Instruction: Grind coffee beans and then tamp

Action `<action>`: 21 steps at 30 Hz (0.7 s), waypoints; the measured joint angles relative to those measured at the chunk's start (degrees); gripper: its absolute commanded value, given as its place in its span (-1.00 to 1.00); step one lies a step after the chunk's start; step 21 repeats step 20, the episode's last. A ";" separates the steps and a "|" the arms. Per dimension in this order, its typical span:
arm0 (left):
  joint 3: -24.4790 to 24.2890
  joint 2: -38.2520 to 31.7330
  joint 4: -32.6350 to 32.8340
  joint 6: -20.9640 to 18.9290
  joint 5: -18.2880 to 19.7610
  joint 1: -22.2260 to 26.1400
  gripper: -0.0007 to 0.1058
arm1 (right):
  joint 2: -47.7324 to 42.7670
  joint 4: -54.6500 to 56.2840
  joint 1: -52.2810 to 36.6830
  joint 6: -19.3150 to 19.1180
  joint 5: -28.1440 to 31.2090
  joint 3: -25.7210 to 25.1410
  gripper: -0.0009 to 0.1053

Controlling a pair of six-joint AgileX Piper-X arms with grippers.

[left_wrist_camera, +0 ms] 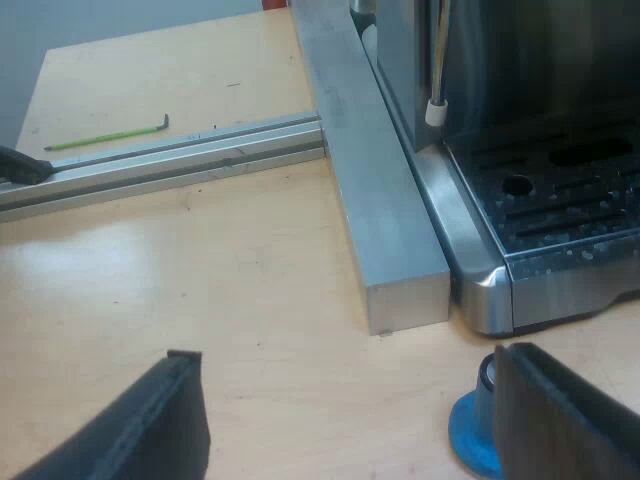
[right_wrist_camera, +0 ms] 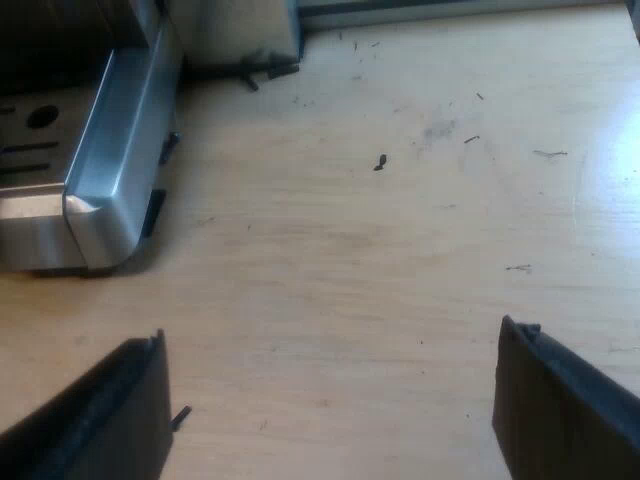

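My left gripper (left_wrist_camera: 345, 425) is open low over the wooden table, with nothing between its black fingers (left_wrist_camera: 160, 420). A blue tamper (left_wrist_camera: 472, 440) stands on the table just behind one finger, close to the espresso machine's corner (left_wrist_camera: 480, 290). The machine's wet metal drip tray (left_wrist_camera: 560, 200) and a thin steam wand with a white tip (left_wrist_camera: 436, 110) show above it. My right gripper (right_wrist_camera: 330, 400) is open as well, over bare table near the espresso machine's other front corner (right_wrist_camera: 100, 220).
Two aluminium bars lie on the table: one (left_wrist_camera: 370, 180) runs along the machine's side, another (left_wrist_camera: 170, 160) meets it at a right angle. A green-handled hex key (left_wrist_camera: 105, 136) lies beyond. Coffee crumbs (right_wrist_camera: 380, 162) speckle the wood.
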 measured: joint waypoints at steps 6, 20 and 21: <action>0.13 0.00 -0.65 0.00 0.00 0.00 0.19 | 0.00 0.00 0.00 -0.02 0.00 0.00 0.31; 0.13 0.00 -0.69 0.00 0.00 0.00 0.19 | 0.00 0.00 0.00 -0.02 0.00 0.00 0.31; 0.13 0.00 -0.69 0.00 0.00 0.00 0.19 | 0.00 0.00 0.00 -0.02 0.00 0.00 0.31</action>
